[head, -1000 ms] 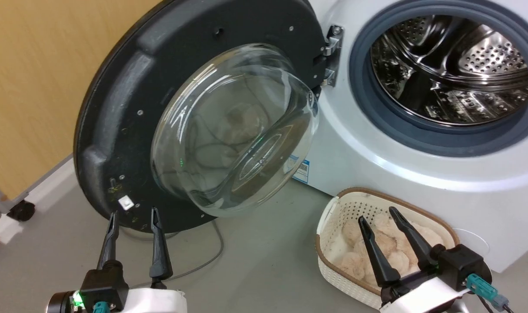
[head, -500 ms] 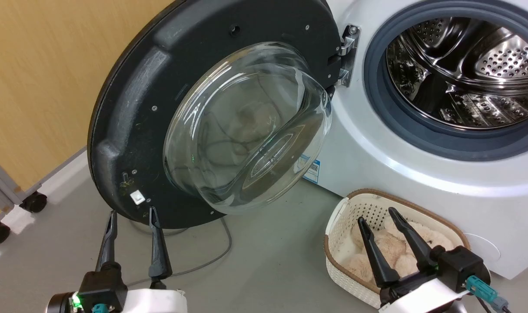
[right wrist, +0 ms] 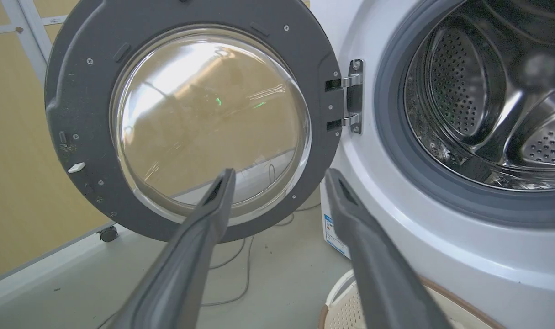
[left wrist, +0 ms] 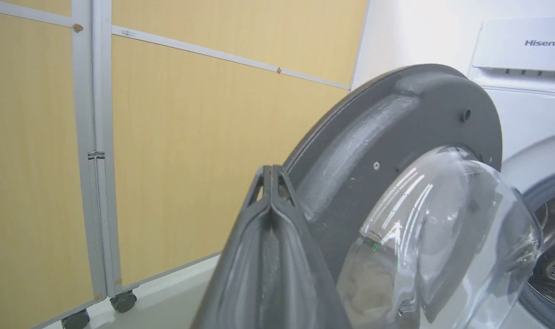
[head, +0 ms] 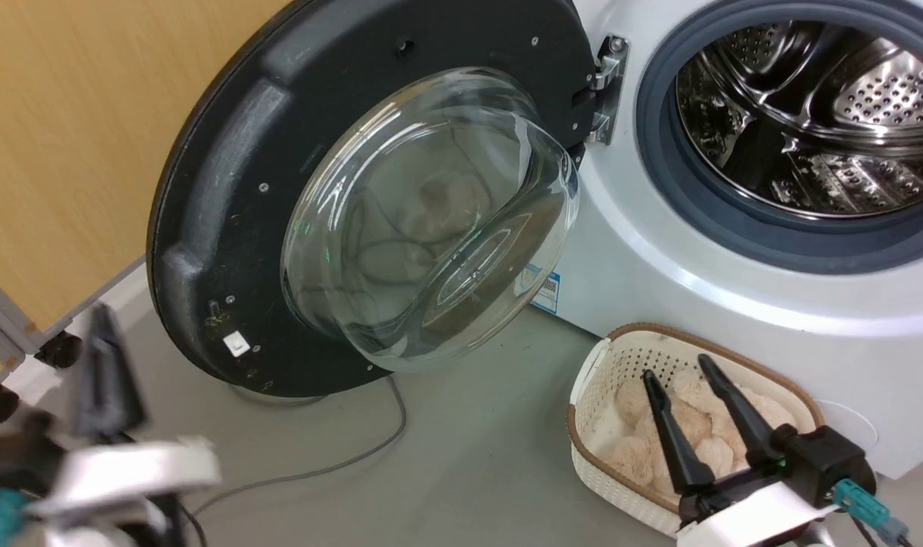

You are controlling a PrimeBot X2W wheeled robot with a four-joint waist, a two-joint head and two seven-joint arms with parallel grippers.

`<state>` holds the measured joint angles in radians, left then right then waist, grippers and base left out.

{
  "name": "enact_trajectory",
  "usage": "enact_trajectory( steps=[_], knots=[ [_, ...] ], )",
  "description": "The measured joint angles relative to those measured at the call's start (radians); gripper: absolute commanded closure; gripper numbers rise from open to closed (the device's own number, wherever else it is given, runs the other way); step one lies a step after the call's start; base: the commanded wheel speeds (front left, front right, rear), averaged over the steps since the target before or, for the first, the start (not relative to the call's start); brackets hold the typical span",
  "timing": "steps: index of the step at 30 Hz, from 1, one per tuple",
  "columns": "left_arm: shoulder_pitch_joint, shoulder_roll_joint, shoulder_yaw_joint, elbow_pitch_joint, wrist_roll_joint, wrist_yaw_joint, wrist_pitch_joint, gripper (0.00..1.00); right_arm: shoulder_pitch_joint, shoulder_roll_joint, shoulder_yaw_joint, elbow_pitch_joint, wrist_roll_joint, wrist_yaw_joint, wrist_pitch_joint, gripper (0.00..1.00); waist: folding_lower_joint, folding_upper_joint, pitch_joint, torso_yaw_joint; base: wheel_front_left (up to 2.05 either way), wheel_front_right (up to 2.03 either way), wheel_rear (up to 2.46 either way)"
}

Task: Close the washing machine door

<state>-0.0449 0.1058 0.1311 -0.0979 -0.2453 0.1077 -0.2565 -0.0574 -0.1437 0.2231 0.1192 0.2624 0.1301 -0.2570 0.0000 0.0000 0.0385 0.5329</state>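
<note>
right tool [head: 675, 366]: long dark fingers [head: 671, 441], white forearm [head: 742, 518], teal connector [head: 856, 497].

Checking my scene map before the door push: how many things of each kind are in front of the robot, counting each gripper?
White front-loading washing machine: 1
Round black washing machine door with clear glass bowl: 1
White lattice plastic basket: 1
Thin grey cable: 1
Dark two-fingered gripper: 2, left gripper and right gripper
Total: 6
</note>
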Motion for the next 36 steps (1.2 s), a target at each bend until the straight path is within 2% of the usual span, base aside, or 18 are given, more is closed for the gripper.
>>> enact_trajectory(
  steps=[2,3,4,6,7,9,10,12,16,18,19,21,24,25,29,36],
  knots=[
    [-0.062,0.028,0.047,0.044,-0.066,-0.031,0.001,1.00,0.007,-0.001,-0.013,-0.008,-0.003,0.000,0.000,0.00,0.0000,0.0000,0.009,-0.001,0.00,0.00,0.00],
    [-0.062,0.028,0.047,0.044,-0.066,-0.031,0.001,1.00,0.007,-0.001,-0.013,-0.008,-0.003,0.000,0.000,0.00,0.0000,0.0000,0.009,-0.001,0.00,0.00,0.00],
    [-0.134,0.068,0.091,0.104,-0.135,-0.068,0.016,1.00,0.017,-0.002,-0.023,-0.014,-0.008,0.000,0.000,0.00,0.0000,0.0000,0.019,-0.002,0.00,0.00,0.00],
    [-0.175,0.084,0.115,0.136,-0.175,-0.081,0.033,1.00,0.021,-0.003,-0.028,-0.017,-0.010,0.000,0.000,0.00,0.0000,0.0000,0.024,-0.002,0.00,0.00,0.00],
    [-0.253,0.111,0.153,0.211,-0.262,-0.107,0.091,1.00,0.029,-0.004,-0.037,-0.025,-0.017,0.000,0.000,0.00,0.0000,0.0000,0.034,-0.002,0.00,0.00,0.00],
    [-0.324,0.130,0.208,0.296,-0.364,-0.113,0.165,1.00,0.030,-0.005,-0.040,-0.036,-0.022,0.000,0.000,0.00,0.0000,0.0000,0.042,-0.007,0.00,0.00,0.00],
    [-0.324,0.130,0.208,0.296,-0.364,-0.113,0.165,1.00,0.030,-0.005,-0.040,-0.036,-0.022,0.000,0.000,0.00,0.0000,0.0000,0.042,-0.007,0.00,0.00,0.00],
    [-0.452,0.182,0.298,0.477,-0.563,-0.128,0.338,1.00,0.029,-0.013,-0.044,-0.060,-0.037,0.000,0.006,0.00,0.0000,0.0000,0.068,-0.040,0.00,0.00,0.00],
    [-0.529,0.187,0.342,0.608,-0.714,-0.127,0.504,1.00,0.029,-0.024,-0.049,-0.072,-0.042,0.000,0.014,0.00,0.0001,0.0000,0.088,-0.060,0.00,0.00,0.00],
    [-0.540,0.190,0.345,0.637,-0.735,-0.125,0.535,1.00,0.029,-0.027,-0.051,-0.074,-0.042,0.000,0.016,0.00,0.0000,0.0000,0.092,-0.064,0.00,0.00,0.00],
    [-0.556,0.197,0.354,0.687,-0.780,-0.124,0.613,1.00,0.029,-0.032,-0.055,-0.080,-0.042,0.000,0.018,0.00,0.0000,0.0000,0.097,-0.072,0.00,0.00,0.00],
    [-0.562,0.198,0.360,0.732,-0.832,-0.127,0.705,1.00,0.029,-0.034,-0.060,-0.086,-0.042,0.000,0.019,0.00,0.0001,0.0000,0.102,-0.078,0.00,0.00,0.00],
    [-0.560,0.205,0.366,0.762,-0.885,-0.147,0.805,1.00,0.029,-0.036,-0.060,-0.092,-0.042,0.000,0.023,0.00,0.0001,0.0000,0.105,-0.090,0.00,0.00,0.00],
    [-0.560,0.205,0.366,0.762,-0.885,-0.147,0.805,1.00,0.029,-0.036,-0.060,-0.092,-0.042,0.000,0.023,0.00,0.0001,0.0000,0.105,-0.090,0.00,0.00,0.00],
    [-0.532,0.225,0.372,0.751,-0.959,-0.192,0.945,1.00,0.029,-0.035,-0.067,-0.094,-0.041,0.000,0.023,0.00,0.0000,0.0000,0.098,-0.102,0.00,0.00,0.00],
    [-0.440,0.185,0.360,0.647,-1.063,-0.216,1.143,1.00,0.035,-0.013,-0.075,-0.076,-0.041,0.000,0.017,0.00,0.0000,0.0000,0.063,-0.114,0.00,0.00,0.00]
  ],
)
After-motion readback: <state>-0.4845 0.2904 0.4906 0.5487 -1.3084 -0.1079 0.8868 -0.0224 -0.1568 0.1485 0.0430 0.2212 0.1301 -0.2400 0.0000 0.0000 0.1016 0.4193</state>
